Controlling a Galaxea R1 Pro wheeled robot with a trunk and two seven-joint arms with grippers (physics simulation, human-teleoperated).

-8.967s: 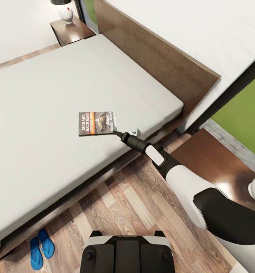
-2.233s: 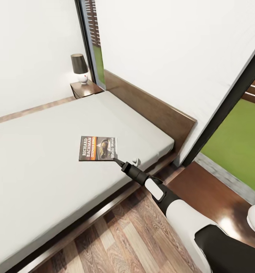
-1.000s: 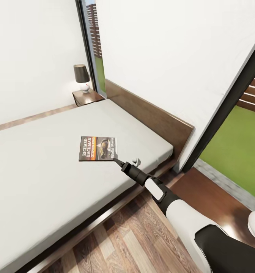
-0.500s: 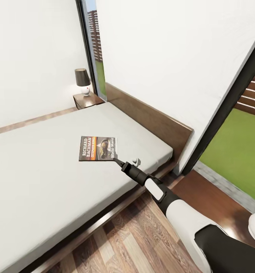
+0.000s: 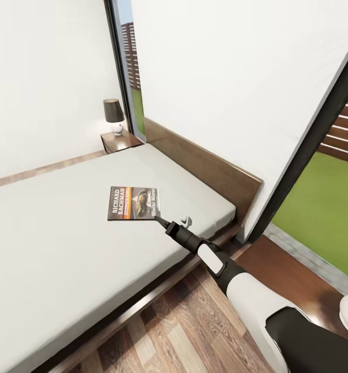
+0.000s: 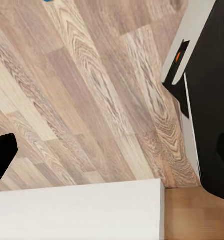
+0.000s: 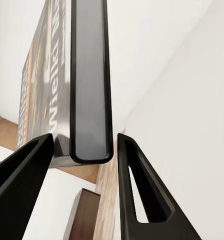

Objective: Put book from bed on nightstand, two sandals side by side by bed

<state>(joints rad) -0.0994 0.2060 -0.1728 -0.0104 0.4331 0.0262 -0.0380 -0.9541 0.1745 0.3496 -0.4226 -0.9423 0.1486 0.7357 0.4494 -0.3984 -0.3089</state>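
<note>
Dark paperback book [image 5: 134, 203] with "RICHARD BACHMAN" lettering, cover up, held level above the light grey mattress of the bed [image 5: 65, 243] by one corner, far nightstand [image 5: 120, 141] beside the headboard, a sliver of blue sandal [image 6: 50, 1] on the plank floor

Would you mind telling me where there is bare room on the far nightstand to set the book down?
The nightstand beside the headboard carries a lamp toward its wall-side back; the front part nearest the bed looks bare, though small. The right gripper holds the book by a corner, over the mattress.
</note>
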